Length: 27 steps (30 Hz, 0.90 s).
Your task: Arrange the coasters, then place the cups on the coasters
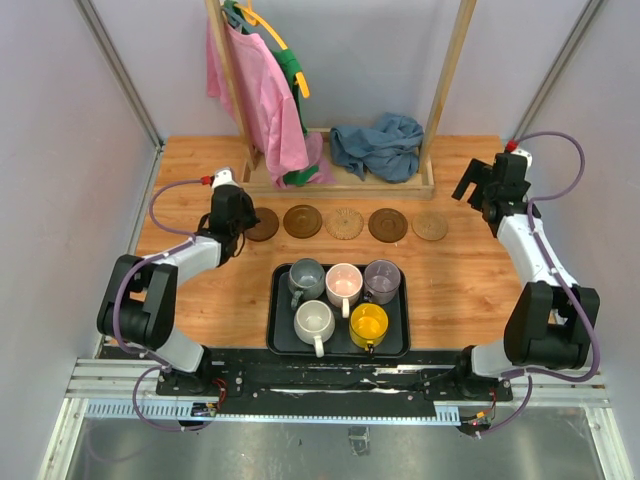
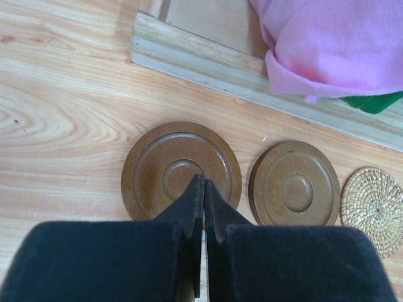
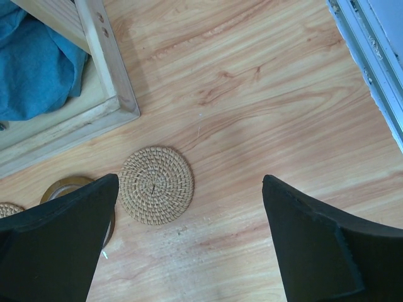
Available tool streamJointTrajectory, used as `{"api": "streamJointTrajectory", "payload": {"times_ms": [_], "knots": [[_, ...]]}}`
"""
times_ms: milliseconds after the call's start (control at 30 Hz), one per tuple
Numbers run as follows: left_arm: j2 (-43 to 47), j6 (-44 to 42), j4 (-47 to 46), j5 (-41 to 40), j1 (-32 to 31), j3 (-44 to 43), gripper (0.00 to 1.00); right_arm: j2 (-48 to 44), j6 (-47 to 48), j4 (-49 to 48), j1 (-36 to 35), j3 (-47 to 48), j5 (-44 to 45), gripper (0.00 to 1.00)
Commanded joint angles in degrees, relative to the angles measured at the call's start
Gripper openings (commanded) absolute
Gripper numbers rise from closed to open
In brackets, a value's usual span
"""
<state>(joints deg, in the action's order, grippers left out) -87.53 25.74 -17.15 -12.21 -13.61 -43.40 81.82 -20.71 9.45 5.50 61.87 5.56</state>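
Several coasters lie in a row across the table: dark brown (image 1: 302,220), dark brown, tan woven (image 1: 344,222), dark brown (image 1: 388,224), tan woven (image 1: 431,225). The leftmost dark brown coaster (image 1: 266,226) lies partly under my left gripper (image 1: 240,215). That gripper (image 2: 203,182) is shut and empty, its tips over this coaster (image 2: 157,165), with another brown coaster (image 2: 295,184) to its right. My right gripper (image 1: 480,185) (image 3: 191,179) is open, above and to the right of the woven coaster (image 3: 155,185). Several cups stand on the black tray (image 1: 277,340): dark grey (image 1: 305,277), pink (image 1: 344,283), lavender (image 1: 382,280), white (image 1: 314,322), yellow (image 1: 369,325).
A wooden rack base (image 1: 345,182) runs behind the coaster row, holding a blue cloth (image 1: 378,146). A pink garment (image 1: 252,95) hangs from its left post. Grey walls close in the table on both sides.
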Motion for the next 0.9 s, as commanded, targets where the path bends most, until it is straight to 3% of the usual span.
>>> {"api": "streamJointTrajectory", "payload": {"times_ms": [0,267,500,767,867], "knots": [[-0.9,-1.5,-5.7,0.6,0.4,0.2,0.01,0.4,-0.7,-3.0,1.3,-0.3,-1.3,0.98],[1.9,-3.3,-10.5,-1.5,0.7,2.9,0.02,0.2,-3.5,-4.7,4.1,-0.2,-5.6,0.98],[-1.7,-2.0,-5.7,-2.4,1.4,2.8,0.01,2.1,-4.5,-5.8,5.9,-0.9,-10.1,0.98],[-7.5,0.2,-5.6,1.2,2.1,1.9,0.01,0.4,-2.4,-5.2,5.9,-1.9,-7.3,1.0],[-7.1,0.9,-5.1,2.0,2.1,3.0,0.01,-1.3,-1.1,-4.9,5.4,-2.7,-5.0,0.96]]}}
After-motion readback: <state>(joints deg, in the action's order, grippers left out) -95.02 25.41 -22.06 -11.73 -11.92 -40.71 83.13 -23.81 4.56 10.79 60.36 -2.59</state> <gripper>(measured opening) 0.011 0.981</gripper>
